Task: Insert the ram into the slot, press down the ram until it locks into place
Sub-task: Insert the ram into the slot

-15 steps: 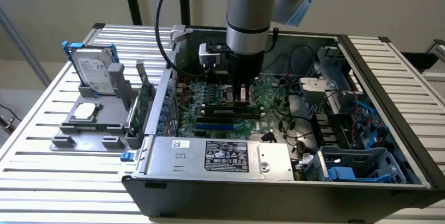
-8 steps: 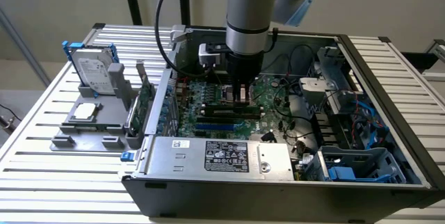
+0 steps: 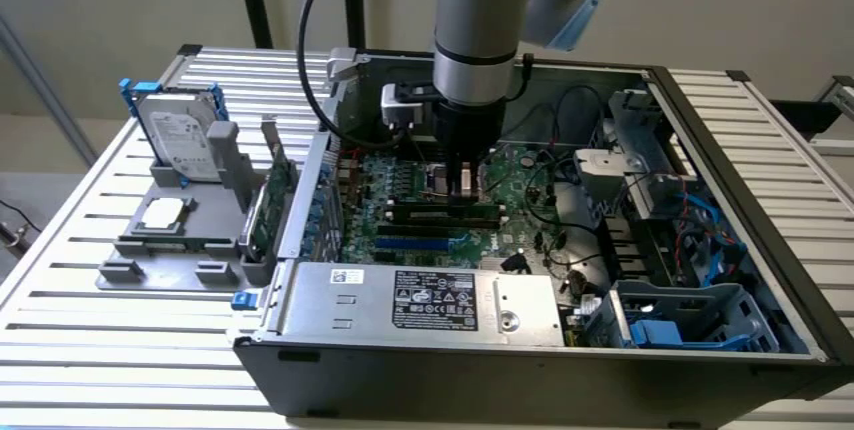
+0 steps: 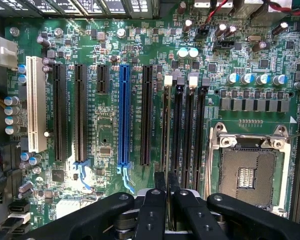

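Jaws: closed down to a thin gap and pinched on the ram's upper edge. Black fingers (image 4: 159, 186) sit one on each side of the stick.
Ram (image 4: 166, 131): seen edge-on in wrist view, upright, standing in the slot. It runs straight out from between the fingers.
Slot (image 4: 163, 107): long black socket, one of four parallel ones lying side by side. It is the outermost, on the side toward the blue slot (image 4: 123, 115). White latch at its far end. Can't tell if the latch has caught.
Neighbours: other three black sockets lie betw. the ram and the CPU socket (image 4: 247, 172).
Arm (image 3: 474, 20): comes down vertically into the PC case (image 3: 534, 380), wrist over the motherboard (image 3: 400, 185) near mid-board.
Case contents: motherboard flat on the bottom. Silver PSU (image 3: 427, 300) along the near wall. Drive cage (image 3: 681, 315) w/ blue parts at the ext. view's right. Loose cables betw. the cage and the board.
Grey holder (image 3: 174, 240): on the table (image 3: 80, 350), at the ext. view's left, beside the case. Holds a hard drive (image 3: 180, 140) leaning back in a blue frame and a CPU chip (image 3: 163, 212) lying flat. A green card (image 3: 280, 200) stands upright at its case-side edge.
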Available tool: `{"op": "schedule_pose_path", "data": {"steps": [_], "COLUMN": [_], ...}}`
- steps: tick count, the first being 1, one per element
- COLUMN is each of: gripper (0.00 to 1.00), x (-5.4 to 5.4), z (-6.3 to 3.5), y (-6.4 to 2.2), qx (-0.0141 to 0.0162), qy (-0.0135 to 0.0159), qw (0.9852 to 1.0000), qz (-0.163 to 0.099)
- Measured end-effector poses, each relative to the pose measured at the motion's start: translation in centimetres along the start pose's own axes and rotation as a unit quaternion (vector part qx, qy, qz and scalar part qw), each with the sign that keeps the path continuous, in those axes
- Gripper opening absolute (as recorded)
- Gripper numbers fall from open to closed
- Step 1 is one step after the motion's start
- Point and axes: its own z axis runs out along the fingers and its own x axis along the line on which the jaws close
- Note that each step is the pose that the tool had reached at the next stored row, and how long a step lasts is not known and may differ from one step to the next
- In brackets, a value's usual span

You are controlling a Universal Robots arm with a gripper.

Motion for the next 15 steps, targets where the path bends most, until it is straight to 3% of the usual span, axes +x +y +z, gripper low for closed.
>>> {"op": "schedule_pose_path", "data": {"steps": [15], "gripper": [0.13], "x": [0.01], "z": [0.27], "y": [0.05], "qx": [-0.001], "qy": [0.001], "qw": [1.0], "qz": [0.0]}}
